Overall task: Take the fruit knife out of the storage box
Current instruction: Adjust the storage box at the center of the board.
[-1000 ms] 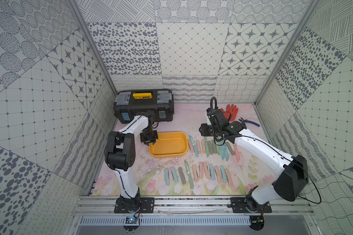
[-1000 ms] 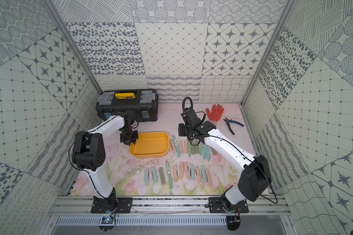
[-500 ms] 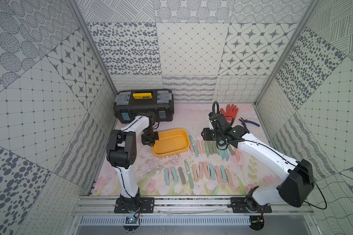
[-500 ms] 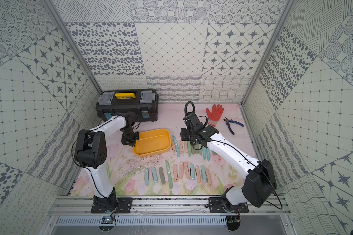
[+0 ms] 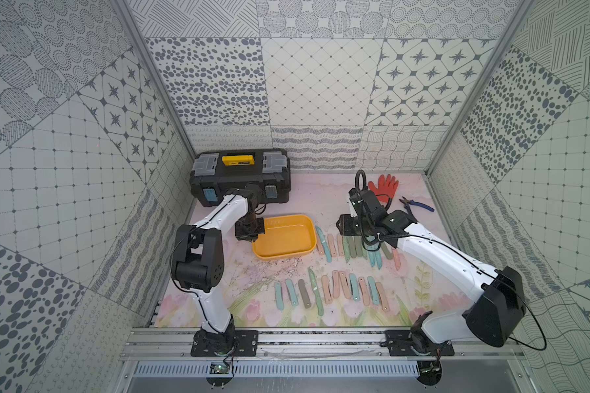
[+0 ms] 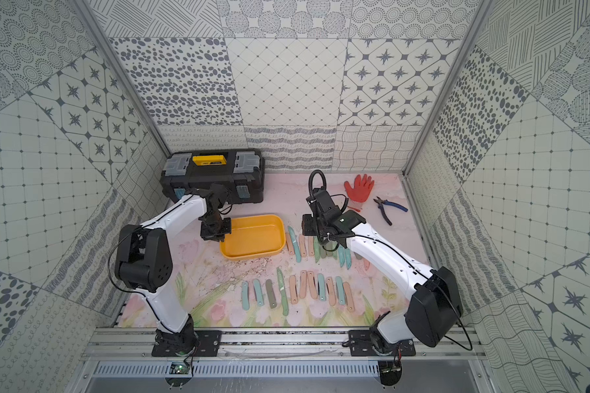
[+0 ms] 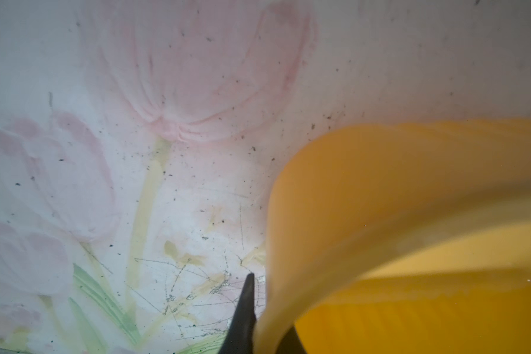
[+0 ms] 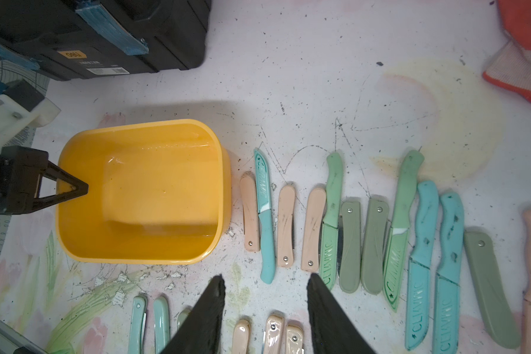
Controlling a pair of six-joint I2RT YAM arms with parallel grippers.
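The left arm (image 5: pixel 218 217) reaches forward. The left end effector (image 5: pixel 250 235) points down, pinched tight on the storage box (image 5: pixel 281 253) wall. The right arm (image 5: pixel 436 251) stretches forward. The right end effector (image 8: pixel 265 294) points down, fingers parted, nothing between them.

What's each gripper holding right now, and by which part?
The left gripper is shut on the yellow tub, pinching the rim of one short end wall. The right gripper is open above the knives and holds nothing.
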